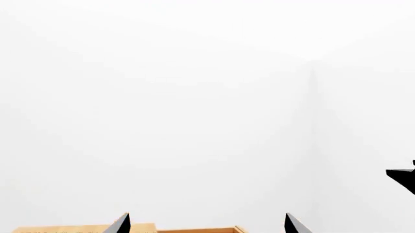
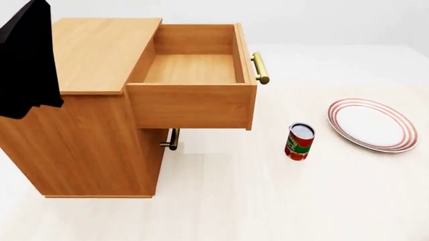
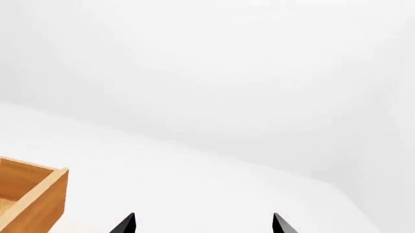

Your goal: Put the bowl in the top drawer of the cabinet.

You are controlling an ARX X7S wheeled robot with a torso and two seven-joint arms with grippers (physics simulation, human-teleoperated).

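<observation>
The bowl appears in none of the three views, so you cannot fix its bearing from either tool. Treat locating it as the first requirement before any reach.

Use the top drawer (image 2: 191, 83) as your landmark. It is pulled well out of the cabinet (image 2: 87, 115), its cavity is bare wood with nothing inside, and its brass bar handle (image 2: 260, 68) faces toward the plate (image 2: 372, 124). The drawer's long axis runs from the cabinet body outward to that handle. The can (image 2: 299, 141) stands upright on the tabletop (image 2: 268, 201), beyond the handle side of the drawer and between the drawer and the plate, apart from both. The lower drawer handle (image 2: 173, 139) sits under the open drawer.

The left tool (image 1: 206, 224) shows only two dark fingertips spread apart with nothing between them, and the cabinet top edge is just below them. The right tool (image 3: 203, 224) also shows two spread fingertips, holding nothing, with a drawer corner (image 3: 32, 196) beside it. A dark part of the left arm (image 2: 27, 55) hangs over the cabinet side of the drawer in the head view.

Judgement: neither arm can be called nearer to the bowl until you bring it into view; the receiving drawer is ready.
</observation>
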